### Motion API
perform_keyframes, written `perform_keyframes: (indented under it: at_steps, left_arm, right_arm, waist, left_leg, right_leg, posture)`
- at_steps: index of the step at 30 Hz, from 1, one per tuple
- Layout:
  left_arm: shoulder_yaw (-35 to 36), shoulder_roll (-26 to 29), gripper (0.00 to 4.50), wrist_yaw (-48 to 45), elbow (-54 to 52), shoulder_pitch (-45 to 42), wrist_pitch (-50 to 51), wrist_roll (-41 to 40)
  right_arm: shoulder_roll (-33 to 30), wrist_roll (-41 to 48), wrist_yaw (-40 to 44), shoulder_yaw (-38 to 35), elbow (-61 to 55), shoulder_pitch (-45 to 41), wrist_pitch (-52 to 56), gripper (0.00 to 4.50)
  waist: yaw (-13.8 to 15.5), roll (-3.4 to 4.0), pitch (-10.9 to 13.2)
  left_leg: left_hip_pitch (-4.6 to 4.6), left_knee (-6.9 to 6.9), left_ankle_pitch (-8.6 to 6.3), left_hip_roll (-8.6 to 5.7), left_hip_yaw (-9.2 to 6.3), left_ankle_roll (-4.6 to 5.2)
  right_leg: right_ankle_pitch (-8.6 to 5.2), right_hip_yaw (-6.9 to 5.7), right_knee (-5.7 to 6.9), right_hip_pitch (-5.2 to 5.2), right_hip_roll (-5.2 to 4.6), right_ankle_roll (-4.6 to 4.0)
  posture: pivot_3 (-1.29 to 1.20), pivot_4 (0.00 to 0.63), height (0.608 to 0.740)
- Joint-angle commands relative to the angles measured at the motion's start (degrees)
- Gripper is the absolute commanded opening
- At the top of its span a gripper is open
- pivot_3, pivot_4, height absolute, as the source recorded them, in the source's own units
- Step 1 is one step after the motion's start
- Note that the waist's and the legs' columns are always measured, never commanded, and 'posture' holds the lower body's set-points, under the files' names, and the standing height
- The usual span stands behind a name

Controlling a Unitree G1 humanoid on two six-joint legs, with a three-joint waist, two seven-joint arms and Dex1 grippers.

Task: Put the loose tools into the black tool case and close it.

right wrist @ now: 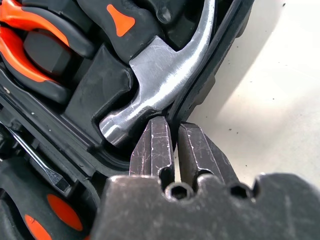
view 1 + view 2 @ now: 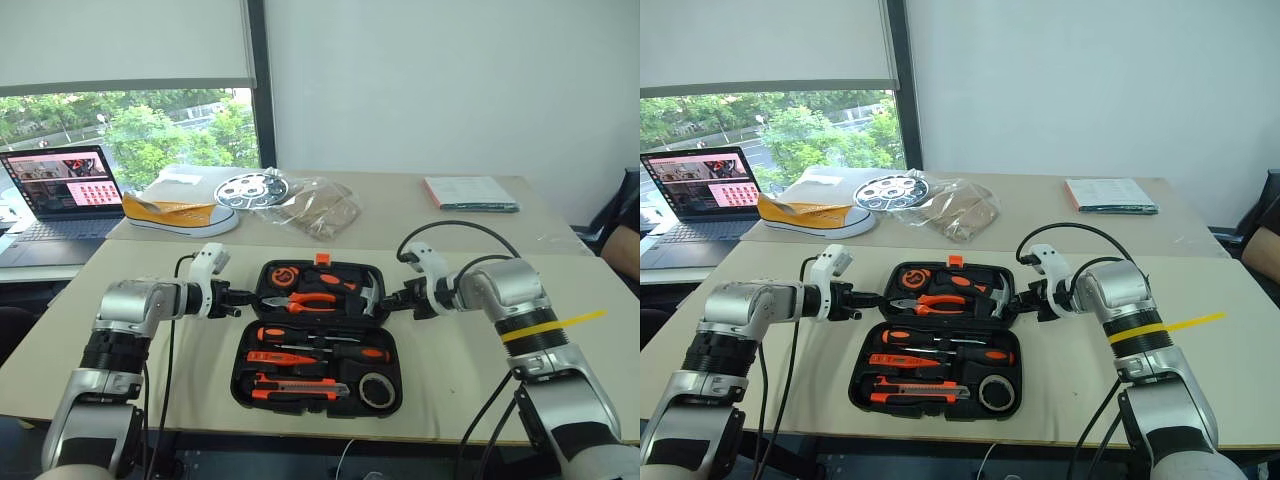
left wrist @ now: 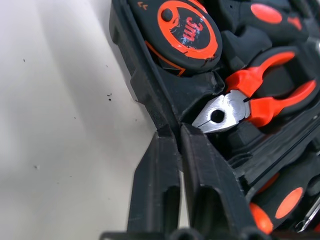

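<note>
While the black tool case lies open on the light table, its far half already carries the pliers, hammer and tape measure, and the near half holds the two screwdrivers, the utility knife and the small tape roll, so nothing loose is seen beside it and closing looks like the step in hand. From the head camera, the left gripper meets the far half's left edge and the right gripper its right edge, one at each side, probably so the half can be swung over evenly. At the left wrist, the fingers are pressed nearly together with the case's thin rim wall between them, just beside the pliers' steel nose and the tape measure. At the right wrist, the fingers pinch the rim likewise, right against the hammer head. Both grips sit low on the far half near the fold, so I judge the lift will need both arms to rise together or the half may twist.
</note>
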Motion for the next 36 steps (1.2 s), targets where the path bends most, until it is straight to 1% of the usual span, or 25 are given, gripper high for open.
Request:
perform_keyframes:
  at_steps: [1,3,4,6,9,11,12,14,16,17,19,21,22,23,24,25,26,27,29,30,32,33,35,36]
  left_arm:
    - [6.21,-2.74,0.02,0.95,-1.28,0.17,-10.53,-2.26]
    - [7.69,-4.02,0.02,-0.71,-2.86,1.41,-16.42,-2.9]
    - [8.16,-4.5,0.02,-2.36,-3.93,2.53,-21.21,-2.81]
    - [6.46,-3.43,0.02,-5.49,-5.31,5.38,-29.5,-0.21]
    - [4.25,-2.12,0.02,-9.34,-5.53,8.78,-41.0,3.14]
    - [2.26,-0.67,0.02,-13.56,-6.01,13.25,-53.72,6.65]
    - [1.66,-0.17,0.02,-14.92,-5.82,14.63,-58.35,7.76]
    - [0.51,1.19,0.02,-17.11,-3.99,18.89,-70.69,10.83]
    - [-0.53,2.49,0.02,-17.96,-1.41,21.61,-78.64,13.36]
    - [-1.64,3.77,0.02,-18.19,0.36,22.91,-82.65,15.69]
    - [-3.26,5.34,0.02,-18.56,3.31,24.28,-89.31,18.36]
    - [-3.9,5.93,0.69,-17.63,5.56,24.98,-93.09,19.2]
    - [-4.11,6.41,0.88,-17.74,6.32,25.21,-93.66,18.95]
    - [-4.33,6.78,1.14,-17.85,6.94,25.29,-94.09,18.72]
    - [-4.46,7.25,1.58,-18.23,7.5,25.31,-94.94,18.31]
    - [-4.61,7.62,1.95,-18.48,8.03,25.22,-95.6,17.92]
    - [-4.34,8.27,2.32,-18.28,8.86,25.08,-96.41,17.9]
    - [-4.38,9.1,2.73,-19.42,9.46,25.11,-96.38,17.06]
    - [-3.56,10.29,3.35,-20.72,10.33,25.09,-93.77,15.08]
    - [-3.16,10.53,3.83,-20.99,10.53,24.89,-92.21,14.08]
    - [-2.52,10.99,3.85,-20.81,11.14,24.06,-90.16,12.9]
    - [-2.21,11.09,3.85,-20.94,11.8,23.09,-88.6,12.24]
    - [-1.68,11.16,3.85,-21.01,12.12,21.25,-85.4,11.2]
    - [-1.44,11.12,3.58,-20.85,12.06,20.2,-83.15,10.74]
  right_arm:
    - [-0.05,-0.88,4.93,-2.53,-4.17,1.68,-20.29,0.0]
    - [-0.75,-3.25,7.39,-2.19,-5.8,3.86,-33.52,0.0]
    - [-1.55,-4.9,9.23,-1.65,-6.99,5.69,-41.73,0.0]
    - [-3.18,-8.47,11.62,-0.23,-7.63,8.96,-55.09,0.0]
    - [-4.19,-11.32,13.55,0.36,-6.41,11.9,-68.3,0.0]
    - [-5.68,-13.9,14.62,0.8,-5.69,15.7,-80.13,0.0]
    - [-6.22,-14.92,14.83,1.07,-5.21,16.79,-83.72,0.0]
    - [-7.64,-17.8,14.69,2.01,-4.03,20.22,-93.02,0.0]
    - [-8.51,-20.24,14.17,2.82,-2.2,22.35,-99.78,0.0]
    - [-9.2,-22.88,12.91,3.47,-0.34,23.1,-101.88,0.0]
    - [-10.05,-27.04,10.25,4.05,4.23,23.9,-106.31,0.0]
    - [-10.31,-29.55,7.78,4.1,7.32,24.03,-109.62,0.0]
    - [-10.34,-28.74,8.26,4.23,7.63,24.58,-110.47,0.41]
    - [-10.36,-28.04,8.69,4.42,7.84,24.88,-111.12,0.83]
    - [-10.56,-26.95,9.6,4.66,7.89,25.43,-111.63,1.11]
    - [-10.7,-26.26,10.16,4.89,8.0,25.68,-111.93,1.46]
    - [-11.11,-26.42,9.83,4.84,7.86,26.12,-112.75,1.83]
    - [-11.54,-26.67,9.57,4.72,7.68,26.5,-113.19,2.19]
    - [-12.56,-26.28,9.03,3.81,6.55,27.55,-113.2,2.73]
    - [-13.04,-25.58,9.14,3.41,5.9,28.05,-112.75,3.18]
    - [-14.27,-23.06,9.84,2.39,4.03,29.66,-111.05,3.83]
    - [-15.1,-20.7,10.71,1.56,2.23,31.04,-108.97,3.83]
    - [-17.08,-16.55,12.95,0.37,-1.81,34.21,-105.39,3.5]
    - [-18.26,-14.06,14.14,-0.4,-4.49,36.48,-102.8,3.2]
  waist:
    - [0.0,-0.02,0.02]
    - [-0.03,0.0,0.03]
    - [-0.07,0.0,0.04]
    - [-0.09,0.01,0.07]
    - [-0.21,0.02,0.07]
    - [-0.32,0.02,0.07]
    - [-0.32,0.02,0.07]
    - [-0.41,0.03,0.07]
    - [-0.36,0.03,0.06]
    - [-0.34,0.04,0.06]
    - [-0.3,0.1,-0.02]
    - [-0.19,0.21,-0.13]
    - [-0.19,0.27,-0.17]
    - [-0.08,0.28,-0.19]
    - [0.15,0.18,-0.22]
    - [0.24,0.09,-0.27]
    - [0.15,0.11,-0.27]
    - [0.09,0.1,-0.27]
    - [0.05,-0.02,-0.26]
    - [-0.02,0.04,-0.26]
    - [-0.11,0.08,-0.26]
    - [-0.02,0.07,-0.26]
    - [0.22,0.05,-0.25]
    - [0.28,0.05,-0.25]
  left_leg:
    - [-0.07,0.01,0.01,0.0,0.0,-0.01]
    - [-0.18,0.0,0.06,0.0,-0.01,-0.06]
    - [-0.22,0.0,0.07,0.0,0.0,-0.07]
    - [-0.37,-0.04,0.09,0.0,-0.01,-0.12]
    - [-0.42,-0.4,0.11,-0.04,0.06,-0.14]
    - [-0.41,-0.65,0.11,-0.03,0.16,-0.15]
    - [-0.4,-0.75,0.12,-0.02,0.22,-0.16]
    - [-0.33,-0.85,0.12,-0.01,0.41,-0.17]
    - [-0.16,-0.98,0.11,0.03,0.61,-0.17]
    - [0.01,-1.04,0.11,0.06,0.71,-0.18]
    - [0.21,-1.1,0.1,0.11,0.87,-0.19]
    - [0.55,-1.18,0.09,0.11,1.03,-0.17]
    - [1.03,-1.35,0.07,0.11,1.12,-0.16]
    - [1.28,-1.51,0.07,0.12,1.17,-0.16]
    - [1.64,-1.75,0.05,0.13,1.19,-0.14]
    - [1.73,-1.84,0.04,0.15,1.1,-0.12]
    - [1.78,-1.83,0.05,0.18,1.05,-0.13]
    - [1.85,-1.84,0.05,0.19,1.05,-0.13]
    - [1.8,-1.83,0.05,0.26,1.05,-0.13]
    - [1.79,-1.83,0.05,0.32,1.07,-0.14]
    - [1.8,-1.84,0.06,0.31,1.19,-0.13]
    - [1.8,-1.84,0.06,0.33,1.2,-0.13]
    - [1.77,-1.85,0.05,0.34,1.19,-0.13]
    - [1.67,-1.83,0.05,0.33,1.18,-0.11]
  right_leg:
    - [0.03,0.0,0.0,-0.06,0.0,-0.01]
    - [0.06,-0.01,0.0,-0.18,0.03,-0.04]
    - [0.06,-0.01,0.02,-0.25,0.04,-0.04]
    - [0.06,-0.08,-0.04,-0.37,0.09,-0.04]
    - [0.05,-0.22,-0.1,-0.42,0.12,-0.04]
    - [0.05,-0.28,-0.37,-0.42,0.15,-0.03]
    - [0.04,-0.31,-0.43,-0.42,0.15,-0.03]
    - [-0.08,-0.33,-0.46,-0.4,0.13,0.01]
    - [-0.13,-0.32,-0.54,-0.31,0.13,-0.01]
    - [-0.17,-0.28,-0.85,-0.2,0.11,-0.01]
    - [-0.19,-0.22,-0.92,-0.06,0.11,-0.02]
    - [-0.19,-0.09,-0.91,0.19,0.08,-0.02]
    - [-0.21,-0.01,-0.96,0.6,0.06,-0.01]
    - [-0.23,0.02,-1.05,0.91,0.05,0.0]
    - [-0.35,0.11,-1.08,1.1,-0.02,0.12]
    - [-0.47,0.1,-1.08,1.13,-0.08,0.28]
    - [-0.44,0.07,-1.05,1.15,-0.07,0.19]
    - [-0.29,0.21,-0.98,1.1,-0.07,-0.07]
    - [-0.28,0.29,-0.95,1.02,-0.03,-0.09]
    - [-0.27,0.29,-0.95,1.0,-0.03,-0.11]
    - [-0.28,0.48,-0.87,0.88,0.04,-0.11]
    - [-0.28,0.51,-0.88,0.88,0.08,-0.11]
    - [-0.29,0.48,-0.9,0.85,0.1,-0.11]
    - [-0.28,0.44,-0.93,0.81,0.1,-0.11]
  posture:
    - [0.0,0.15,0.74]
    - [0.0,0.15,0.74]
    - [0.0,0.15,0.74]
    - [0.0,0.15,0.74]
    - [0.0,0.15,0.74]
    - [0.0,0.15,0.74]
    - [0.0,0.15,0.74]
    - [0.0,0.15,0.74]
    - [0.0,0.15,0.74]
    - [0.0,0.15,0.74]
    - [0.0,0.15,0.74]
    - [0.0,0.15,0.74]
    - [0.0,0.15,0.74]
    - [0.0,0.15,0.74]
    - [0.0,0.15,0.74]
    - [0.0,0.15,0.74]
    - [0.0,0.15,0.74]
    - [0.0,0.15,0.74]
    - [0.0,0.15,0.74]
    - [0.0,0.15,0.74]
    - [0.0,0.15,0.74]
    - [0.0,0.15,0.74]
    - [0.0,0.15,0.74]
    - [0.0,0.15,0.74]
